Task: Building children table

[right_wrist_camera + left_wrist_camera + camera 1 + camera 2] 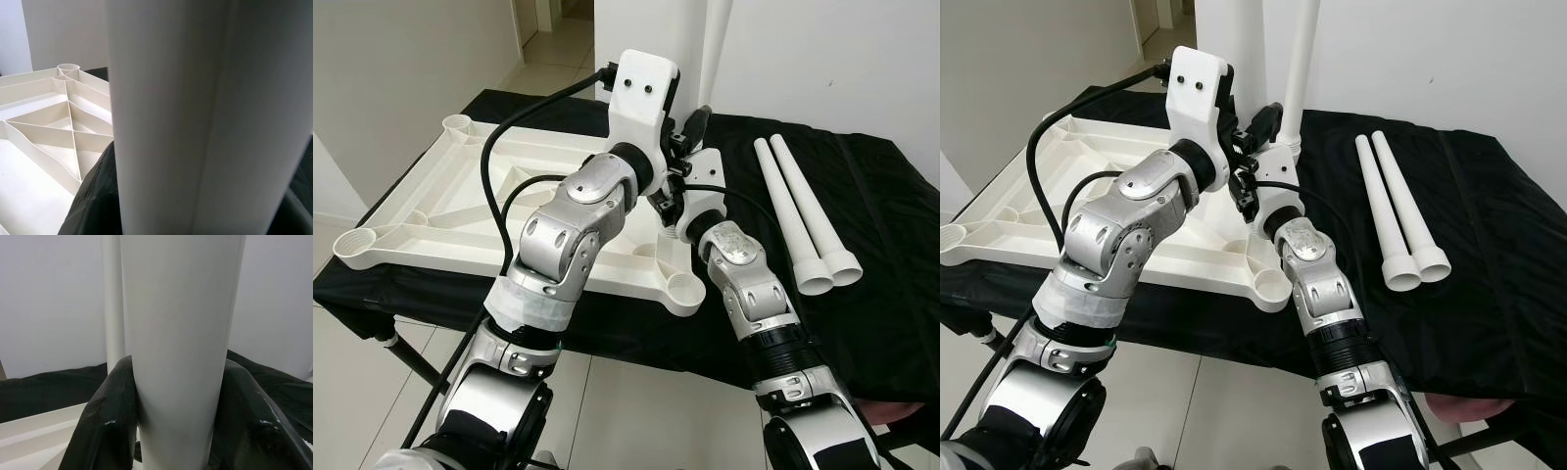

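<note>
From the left eye view, the white tabletop (460, 211) is lying upside down on the black-draped worktop (891, 294), ribbed underside up, which makes sense since the leg sockets at the corners need to face up to take the legs. Both arms are bunched at the far right corner of it, and two spare legs (803, 220) lie side by side on the cloth to the right, well apart from the action, presumably waiting their turn. In the right eye view you can see two white legs going up out of frame: a fat-looking one right behind the left wrist housing and a slimmer one (1301, 69) just to its right, so I'd guess at least one is already seated. The left wrist view settles what the left hand (178, 396) is doing: its two black fingers (110, 416) sit either side of an upright leg (181, 333), pinching it, probably to keep it plumb over the socket. The right wrist view shows the right hand (195, 196) also closed around a leg (195, 98), very close to the lens, with the ribbed underside off to one side. Whether both hold the same leg, I can't tell.
</note>
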You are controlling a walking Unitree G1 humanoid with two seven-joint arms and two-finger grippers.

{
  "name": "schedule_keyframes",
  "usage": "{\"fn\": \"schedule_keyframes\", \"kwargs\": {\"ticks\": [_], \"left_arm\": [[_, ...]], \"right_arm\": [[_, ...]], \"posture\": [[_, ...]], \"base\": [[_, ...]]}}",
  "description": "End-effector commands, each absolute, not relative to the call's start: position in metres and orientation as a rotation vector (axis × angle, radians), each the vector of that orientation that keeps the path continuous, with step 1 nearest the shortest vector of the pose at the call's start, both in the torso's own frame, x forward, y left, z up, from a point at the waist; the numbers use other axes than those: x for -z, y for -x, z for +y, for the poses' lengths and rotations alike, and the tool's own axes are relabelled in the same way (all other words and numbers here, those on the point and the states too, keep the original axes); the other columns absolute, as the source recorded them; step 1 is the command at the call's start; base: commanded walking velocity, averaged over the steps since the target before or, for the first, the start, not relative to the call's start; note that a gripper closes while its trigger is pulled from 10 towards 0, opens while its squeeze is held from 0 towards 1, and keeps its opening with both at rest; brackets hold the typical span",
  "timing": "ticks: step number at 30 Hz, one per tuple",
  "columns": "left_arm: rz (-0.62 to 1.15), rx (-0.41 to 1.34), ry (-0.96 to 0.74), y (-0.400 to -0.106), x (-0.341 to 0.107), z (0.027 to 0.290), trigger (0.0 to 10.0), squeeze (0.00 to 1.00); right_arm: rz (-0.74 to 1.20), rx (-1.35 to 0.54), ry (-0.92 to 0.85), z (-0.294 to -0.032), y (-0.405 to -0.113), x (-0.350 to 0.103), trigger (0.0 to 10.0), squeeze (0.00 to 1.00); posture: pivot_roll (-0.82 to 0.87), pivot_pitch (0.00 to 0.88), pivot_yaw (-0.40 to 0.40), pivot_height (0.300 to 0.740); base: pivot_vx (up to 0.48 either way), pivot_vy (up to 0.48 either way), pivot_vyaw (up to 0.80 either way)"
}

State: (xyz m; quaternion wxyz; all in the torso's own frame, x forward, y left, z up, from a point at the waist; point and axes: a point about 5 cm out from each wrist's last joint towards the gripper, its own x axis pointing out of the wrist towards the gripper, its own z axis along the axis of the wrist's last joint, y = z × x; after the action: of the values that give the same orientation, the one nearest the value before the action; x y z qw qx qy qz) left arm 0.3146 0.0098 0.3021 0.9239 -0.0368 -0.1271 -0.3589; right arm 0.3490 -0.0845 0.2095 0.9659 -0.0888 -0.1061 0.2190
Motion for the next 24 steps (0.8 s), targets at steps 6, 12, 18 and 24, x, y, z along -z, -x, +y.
{"fn": "schedule_keyframes", "kwargs": {"ticks": [6,12,18,24], "left_arm": [[-0.293,0.796,0.076,-0.307,-0.308,0.003,10.0,0.04],[-0.302,0.817,0.106,-0.304,-0.310,0.004,10.0,1.00],[-0.336,0.804,0.176,-0.304,-0.319,0.011,10.0,0.00],[-0.326,0.779,0.293,-0.307,-0.320,0.020,10.0,0.00]], "right_arm": [[-0.182,-0.447,0.176,-0.082,-0.350,-0.204,0.0,0.00],[-0.149,-0.378,0.134,-0.085,-0.354,-0.201,10.0,0.00],[-0.123,-0.274,0.051,-0.093,-0.357,-0.199,10.0,0.00],[-0.100,-0.180,-0.031,-0.107,-0.360,-0.194,10.0,0.00]], "posture": [[0.00,0.000,-0.002,0.740],[-0.01,0.000,-0.003,0.740],[-0.01,0.000,0.004,0.740],[-0.01,0.000,0.000,0.740]], "base": [[0.000,0.000,0.00],[0.000,0.000,0.00],[0.000,0.000,0.00],[0.000,0.000,0.00]]}}
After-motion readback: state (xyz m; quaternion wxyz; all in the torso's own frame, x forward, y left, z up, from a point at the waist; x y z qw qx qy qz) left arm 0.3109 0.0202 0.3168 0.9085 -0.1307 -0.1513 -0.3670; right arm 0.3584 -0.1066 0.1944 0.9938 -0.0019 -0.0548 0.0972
